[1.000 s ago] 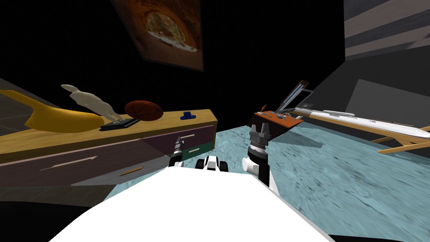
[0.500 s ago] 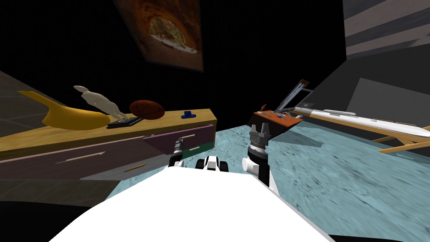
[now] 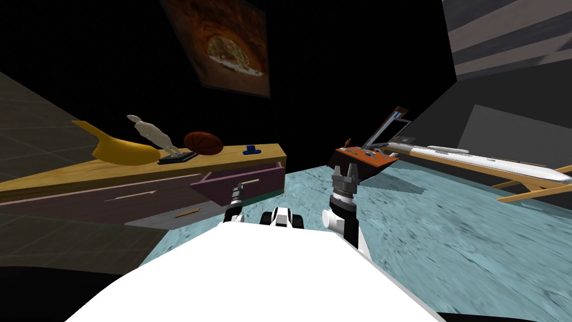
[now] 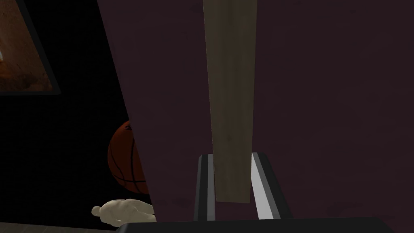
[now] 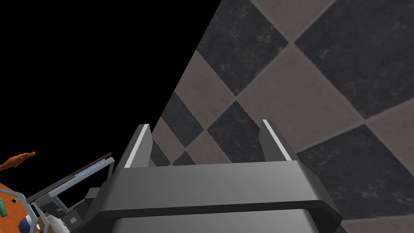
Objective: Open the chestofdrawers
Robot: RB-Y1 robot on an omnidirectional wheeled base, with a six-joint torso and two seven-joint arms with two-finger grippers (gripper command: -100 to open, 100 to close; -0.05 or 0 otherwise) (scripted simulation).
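The chest of drawers [image 3: 139, 170] has a yellow wooden top and dark purple drawer fronts, and stands to my left in the head view. Its upper right drawer [image 3: 262, 174] sticks out a little from the body. My left gripper [image 3: 239, 189] is shut on that drawer's pale bar handle [image 3: 250, 181]. In the left wrist view both fingers [image 4: 204, 182] press the sides of the tan handle [image 4: 230, 101] against the purple front [image 4: 323, 101], with the left gripper [image 4: 230, 178] around its end. My right gripper [image 3: 344, 169] is held up beside it, open and empty [image 5: 206, 137].
On the chest top lie a yellow banana-shaped thing [image 3: 120, 151], a pale figurine [image 3: 153, 136], a basketball [image 3: 203, 142] and a small blue object [image 3: 251, 150]. An orange table [image 3: 366, 157] with clutter and a long white object on a wooden frame [image 3: 486, 162] stand to the right on teal floor.
My left gripper stayed shut on the handle. The drawer has slid out slightly, and the whole head view has drawn back from the chest.
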